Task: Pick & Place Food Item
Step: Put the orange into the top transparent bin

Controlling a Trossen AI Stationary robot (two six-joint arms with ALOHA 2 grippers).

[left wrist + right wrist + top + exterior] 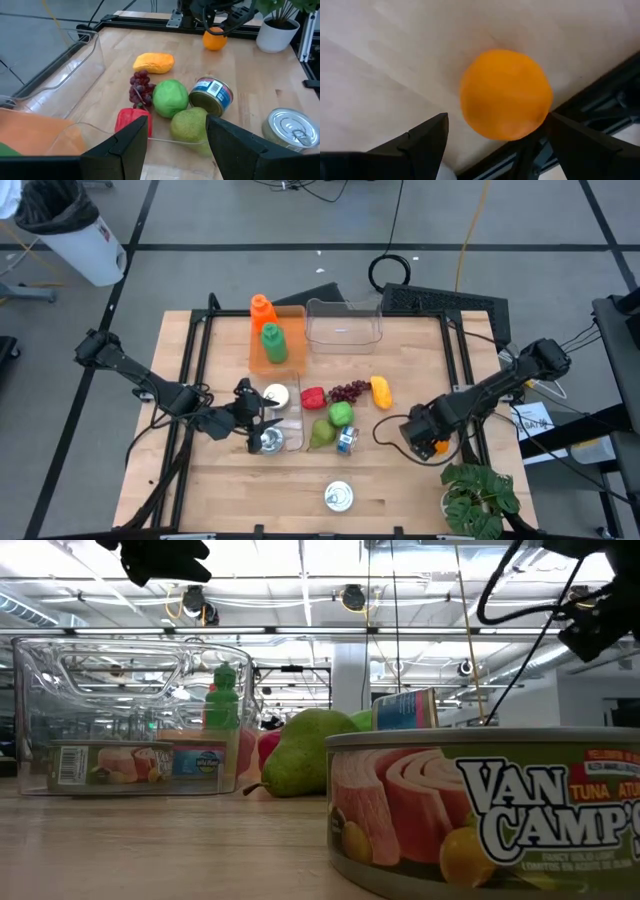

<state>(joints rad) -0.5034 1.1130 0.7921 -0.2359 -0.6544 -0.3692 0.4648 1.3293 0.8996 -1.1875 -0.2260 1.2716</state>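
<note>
Holding two tuna cans [272,418], clear bin [292,412] beside pear [320,435].

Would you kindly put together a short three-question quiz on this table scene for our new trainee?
1. True or false: the right end effector is open over the orange.
2. Which item lies nearest the grapes? A) potted plant B) green apple C) tuna can near the front edge
3. Fill in: the orange and green bottles lie in the ____ bin.

Key: 1 true; 2 B; 3 orange. The left end effector stands open near the clear bin holding cans.
</note>
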